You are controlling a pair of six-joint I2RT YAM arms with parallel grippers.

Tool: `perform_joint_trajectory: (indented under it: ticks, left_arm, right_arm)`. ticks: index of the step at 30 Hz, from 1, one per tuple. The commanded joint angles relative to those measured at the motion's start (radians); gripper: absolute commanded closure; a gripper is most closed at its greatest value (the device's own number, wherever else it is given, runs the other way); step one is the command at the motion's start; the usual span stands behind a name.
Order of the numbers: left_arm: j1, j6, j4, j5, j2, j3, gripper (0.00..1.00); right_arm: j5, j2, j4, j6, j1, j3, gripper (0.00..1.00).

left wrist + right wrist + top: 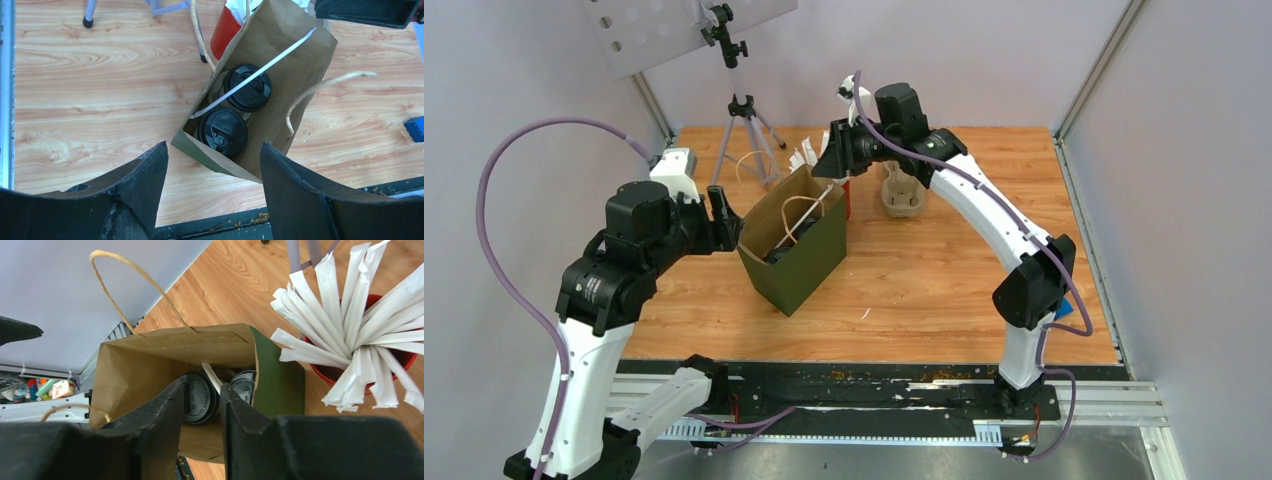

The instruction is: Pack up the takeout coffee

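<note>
Grey walls close in a pale wooden table [944, 290] with a camera tripod [744, 120] at its far edge. Near the middle stands an open brown paper bag with a green outside and twine handles [809, 265]. In the top view its mouth runs from about 7 o'clock to 1 o'clock.

Both small white paper cups sit upright in the bag, side by side along that axis. Only their black plastic lids show, one nearer the left arm [222, 131] and one farther in [247, 87]. A white paper-wrapped straw [260, 68] lies slantwise over them.

The right gripper [201, 386] hangs over the bag's 1 o'clock end, while the lids lie off toward the 7 o'clock end. Its fingers are parted by a narrow gap and nothing is between them. The left gripper [214, 145] waits at the bag's 9 o'clock side, spread wide and empty.

The cups look packed. Any further reach into the bag probably suits the right arm, which is already above the mouth.

A red cup [402, 360] full of white wrapped straws [340, 305] stands just beside the bag at 1 o'clock. A beige pulp cup tray [902, 197] sits at 2 o'clock. The twine handles arch over the opening and could catch a finger on its way out.
</note>
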Motion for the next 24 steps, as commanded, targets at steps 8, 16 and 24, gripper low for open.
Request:
perform_joint_trajectory:
  ticks: [8, 16, 24]
  left_arm:
    - [0.006, 0.024, -0.015, -0.043, 0.007, 0.034, 0.23]
    - [0.006, 0.056, -0.069, -0.022, 0.017, 0.002, 0.00]
    - [0.006, 0.040, -0.103, 0.017, 0.014, 0.010, 0.00]
  right_arm:
    - [0.209, -0.048, 0.067, -0.130, -0.077, 0.070, 0.60]
    - [0.326, 0.112, 0.107, -0.283, -0.094, 0.178, 0.56]
    - [0.326, 0.260, 0.061, -0.283, -0.112, 0.333, 0.54]
